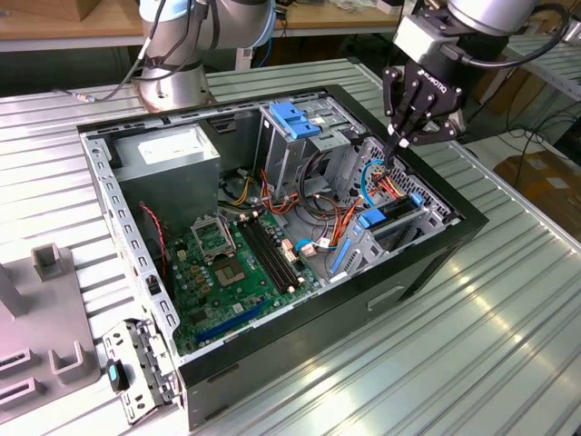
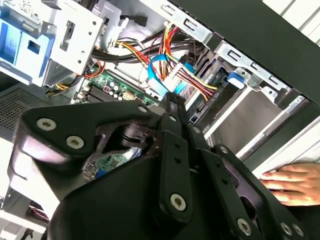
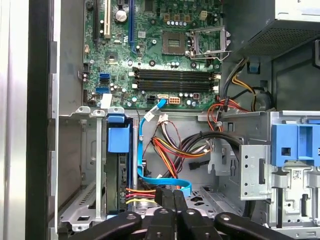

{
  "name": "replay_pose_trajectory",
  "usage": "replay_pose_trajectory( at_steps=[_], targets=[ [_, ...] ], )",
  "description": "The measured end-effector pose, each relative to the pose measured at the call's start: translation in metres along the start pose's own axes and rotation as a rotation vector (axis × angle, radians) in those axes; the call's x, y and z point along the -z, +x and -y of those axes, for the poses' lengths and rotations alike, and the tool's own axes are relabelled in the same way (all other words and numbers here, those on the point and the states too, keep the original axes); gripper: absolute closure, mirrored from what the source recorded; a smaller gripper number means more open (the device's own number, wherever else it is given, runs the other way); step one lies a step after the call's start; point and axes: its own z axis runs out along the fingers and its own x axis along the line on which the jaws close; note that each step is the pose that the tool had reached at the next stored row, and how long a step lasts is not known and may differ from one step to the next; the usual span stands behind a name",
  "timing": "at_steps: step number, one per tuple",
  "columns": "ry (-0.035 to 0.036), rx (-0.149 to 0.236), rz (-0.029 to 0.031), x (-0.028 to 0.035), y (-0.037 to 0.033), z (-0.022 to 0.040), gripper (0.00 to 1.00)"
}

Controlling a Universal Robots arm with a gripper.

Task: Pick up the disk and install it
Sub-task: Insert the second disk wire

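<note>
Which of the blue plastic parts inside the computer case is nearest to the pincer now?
The blue ribbon cable, lying curved just under the pincer. The blue tab of the disk and the blue cage handle sit farther off.

You are looking at one open computer case [image 1: 427, 263], one motherboard [image 1: 231, 272], one disk [image 3: 119, 165] sitting in its bay, one grey drive cage [image 1: 295, 136], one gripper [image 1: 399, 143], and one hand [image 2: 292, 182] resting nearby.

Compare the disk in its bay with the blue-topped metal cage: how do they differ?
The disk is dark and sits low in its bay; the cage is pale grey metal and rises higher. The disk's blue tab is smaller than the cage's blue handle. Both have blue plastic.
</note>
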Motion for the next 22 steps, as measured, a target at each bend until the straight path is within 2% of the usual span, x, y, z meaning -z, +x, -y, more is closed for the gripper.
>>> replay_pose_trajectory(
  at_steps=[1, 2, 7, 9, 12, 14, 15, 17, 18, 22],
  targets=[
    [0.0, 0.0, 0.0, -0.0009, 0.0, 0.0, 0.83],
    [0.0, 0.0, -0.0003, -0.0016, 0.0, 0.0, 0.76],
    [-0.0001, 0.0, -0.0051, -0.0059, -0.0003, 0.0001, 0.76],
    [-0.0003, 0.0, -0.0128, -0.0073, -0.0007, 0.0002, 0.76],
    [-0.0004, 0.0, -0.0213, -0.0089, -0.0007, 0.0002, 0.76],
    [-0.0004, 0.0, -0.0261, -0.0098, -0.0008, 0.0002, 0.77],
    [-0.0005, -0.001, -0.0281, -0.0102, -0.0008, 0.0002, 0.84],
    [-0.0005, -0.001, -0.0326, -0.011, -0.0008, 0.0002, 0.84],
    [-0.0006, -0.001, -0.0351, -0.0114, -0.0008, 0.0003, 0.89],
    [-0.0008, -0.001, -0.0446, -0.013, -0.0007, 0.0003, 0.89]
  ],
)
